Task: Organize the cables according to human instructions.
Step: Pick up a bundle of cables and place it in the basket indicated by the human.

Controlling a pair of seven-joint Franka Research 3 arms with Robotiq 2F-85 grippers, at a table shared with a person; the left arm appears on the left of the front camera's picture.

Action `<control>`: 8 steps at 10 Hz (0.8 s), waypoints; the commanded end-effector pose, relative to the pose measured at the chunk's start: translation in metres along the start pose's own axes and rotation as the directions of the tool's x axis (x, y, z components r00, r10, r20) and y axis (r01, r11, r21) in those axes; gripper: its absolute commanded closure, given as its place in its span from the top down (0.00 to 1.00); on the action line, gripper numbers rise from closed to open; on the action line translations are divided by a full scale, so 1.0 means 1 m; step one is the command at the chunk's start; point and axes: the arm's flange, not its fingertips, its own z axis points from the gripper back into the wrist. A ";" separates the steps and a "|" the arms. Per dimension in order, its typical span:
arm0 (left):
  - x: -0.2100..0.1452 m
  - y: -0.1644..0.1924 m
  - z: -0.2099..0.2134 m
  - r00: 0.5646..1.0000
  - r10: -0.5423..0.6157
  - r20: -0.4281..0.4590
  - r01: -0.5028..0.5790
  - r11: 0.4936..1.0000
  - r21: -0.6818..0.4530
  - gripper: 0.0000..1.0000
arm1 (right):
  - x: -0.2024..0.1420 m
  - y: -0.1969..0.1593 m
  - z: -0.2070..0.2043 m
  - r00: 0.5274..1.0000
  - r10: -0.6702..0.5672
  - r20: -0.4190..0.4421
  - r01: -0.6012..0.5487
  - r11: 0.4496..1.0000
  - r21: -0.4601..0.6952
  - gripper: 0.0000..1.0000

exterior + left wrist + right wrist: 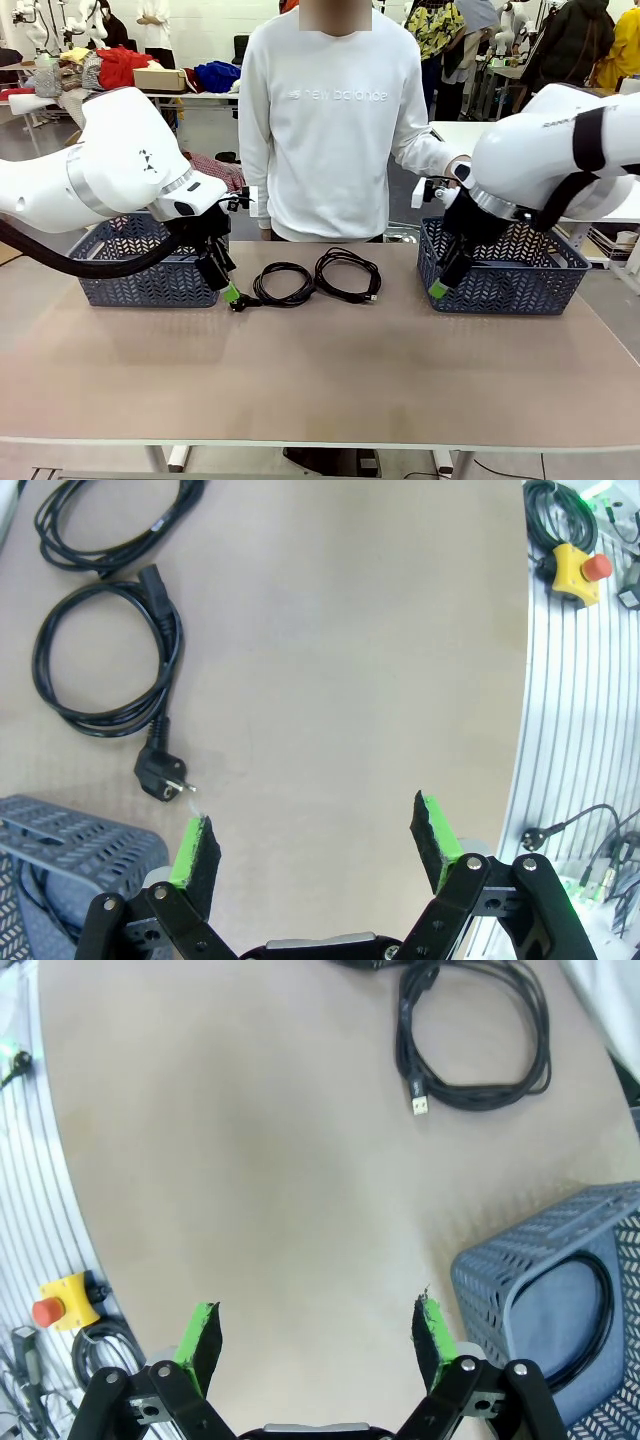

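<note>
Two coiled black cables lie mid-table near the far edge. The left cable ends in a round black plug. The right cable ends in a small flat connector. My left gripper hangs open just left of the plug, beside the left basket. My right gripper is open and empty at the front left corner of the right basket. Another black cable curls inside that basket.
A person in a white sweatshirt stands at the far edge between the two baskets, one arm down, the other reaching out toward my right arm. The left basket's corner sits beside my left fingers. A yellow emergency-stop box lies off the table's near side.
</note>
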 end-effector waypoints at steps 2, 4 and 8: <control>-0.001 0.000 0.001 1.000 0.004 -0.001 -0.004 1.000 0.004 1.00 | 0.055 -0.024 -0.017 0.997 0.041 -0.066 -0.039 0.999 0.034 1.00; -0.001 0.000 0.001 1.000 0.004 -0.001 -0.004 1.000 0.004 1.00 | 0.090 -0.041 -0.042 0.987 0.077 -0.141 -0.068 0.995 0.067 1.00; -0.001 0.000 0.001 1.000 0.004 -0.001 -0.004 1.000 0.004 1.00 | 0.135 -0.059 -0.082 0.979 0.096 -0.183 -0.095 0.995 0.011 1.00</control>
